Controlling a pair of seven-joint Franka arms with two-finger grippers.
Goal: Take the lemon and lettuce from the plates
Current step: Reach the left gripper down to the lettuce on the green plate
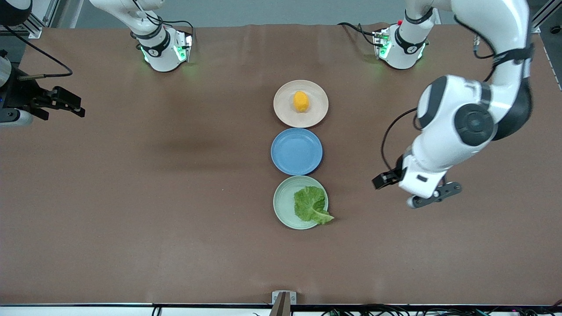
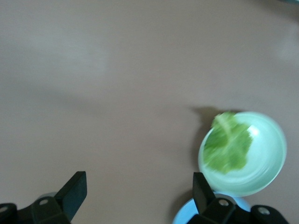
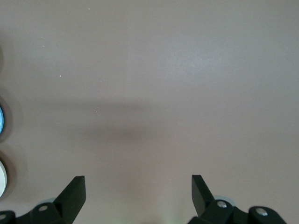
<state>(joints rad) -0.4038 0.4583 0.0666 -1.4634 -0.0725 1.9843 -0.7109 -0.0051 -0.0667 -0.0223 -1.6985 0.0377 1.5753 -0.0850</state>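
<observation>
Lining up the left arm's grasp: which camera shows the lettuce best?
The front view: the lettuce shows sharp and whole on the mint green plate, its stem end overhanging the rim. The left wrist view shows it blurred, with the open left tool over bare table. The right wrist view misses it.

L white two-finger gripper (image 2: 139, 193) up over table, fingers wide; R gripper (image 3: 138, 195) likewise, at R-arm end.

Lemon (image 1: 300, 101) on cream plate (image 1: 281, 112)
</observation>
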